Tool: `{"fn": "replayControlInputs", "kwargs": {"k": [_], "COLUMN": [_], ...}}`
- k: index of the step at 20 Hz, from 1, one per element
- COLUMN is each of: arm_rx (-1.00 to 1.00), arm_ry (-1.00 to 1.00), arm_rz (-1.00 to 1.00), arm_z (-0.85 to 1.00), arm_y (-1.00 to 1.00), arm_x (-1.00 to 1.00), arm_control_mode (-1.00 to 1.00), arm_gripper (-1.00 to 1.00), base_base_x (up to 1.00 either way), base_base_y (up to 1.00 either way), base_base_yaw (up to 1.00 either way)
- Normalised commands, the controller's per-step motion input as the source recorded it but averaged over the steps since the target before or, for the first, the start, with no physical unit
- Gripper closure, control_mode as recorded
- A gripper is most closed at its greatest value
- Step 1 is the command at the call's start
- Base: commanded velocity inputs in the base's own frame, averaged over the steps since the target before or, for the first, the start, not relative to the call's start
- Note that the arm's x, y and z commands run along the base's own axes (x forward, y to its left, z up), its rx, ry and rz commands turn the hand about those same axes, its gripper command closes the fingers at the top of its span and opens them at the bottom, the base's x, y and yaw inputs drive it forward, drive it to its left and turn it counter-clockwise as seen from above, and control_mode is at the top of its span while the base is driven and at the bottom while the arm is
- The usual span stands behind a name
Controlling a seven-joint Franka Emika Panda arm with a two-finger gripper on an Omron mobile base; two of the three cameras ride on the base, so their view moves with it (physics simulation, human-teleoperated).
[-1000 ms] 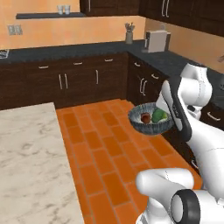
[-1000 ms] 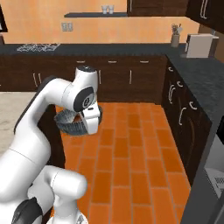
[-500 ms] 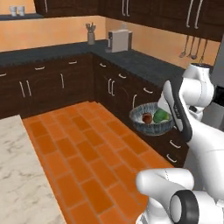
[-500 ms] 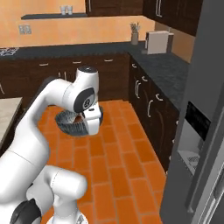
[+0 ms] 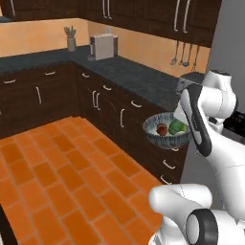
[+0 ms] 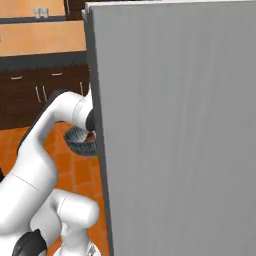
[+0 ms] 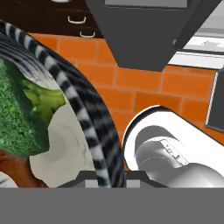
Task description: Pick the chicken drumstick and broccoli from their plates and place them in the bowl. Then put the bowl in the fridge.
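We have the chicken drumstick (image 5: 162, 129) and broccoli (image 5: 177, 127) loaded; our hand (image 7: 105, 177) grips the bowl (image 5: 165, 139) rim, with only the fridge (image 6: 175, 125) ahead left.

Base turned; fridge (image 6: 175, 125) now fills right view.

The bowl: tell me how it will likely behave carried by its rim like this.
The bowl looks rigid, so the end effector, shut on its ribbed wall, probably won't bend it. Held at one edge, it may sag or tilt. The broccoli and chicken drumstick lie loose inside and could roll if it tips.
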Motion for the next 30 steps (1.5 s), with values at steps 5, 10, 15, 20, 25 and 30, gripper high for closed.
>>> {"fn": "replayControlInputs", "kwargs": {"k": [5, 10, 15, 20, 25, 30], "arm_rx": [0.00, 0.00, 0.00, 0.00, 0.00, 0.00], "arm_ry": [0.00, 0.00, 0.00, 0.00, 0.00, 0.00], "arm_rz": [0.00, 0.00, 0.00, 0.00, 0.00, 0.00], "arm_z": [0.00, 0.00, 0.00, 0.00, 0.00, 0.00], "arm_y": [0.00, 0.00, 0.00, 0.00, 0.00, 0.00], "arm_x": [0.00, 0.00, 0.00, 0.00, 0.00, 0.00], "arm_control_mode": [1.00, 1.00, 1.00, 1.00, 1.00, 1.00], "arm_gripper": [1.00, 1.00, 1.00, 1.00, 1.00, 1.00], "base_base_x": [0.72, 0.29, 0.00, 0.00, -0.13, -0.26], "base_base_y": [0.51, 0.99, 0.91, 0.31, 0.46, 0.28], "base_base_yaw": [-0.60, -0.58, -0.68, -0.88, -0.85, -0.82]}}
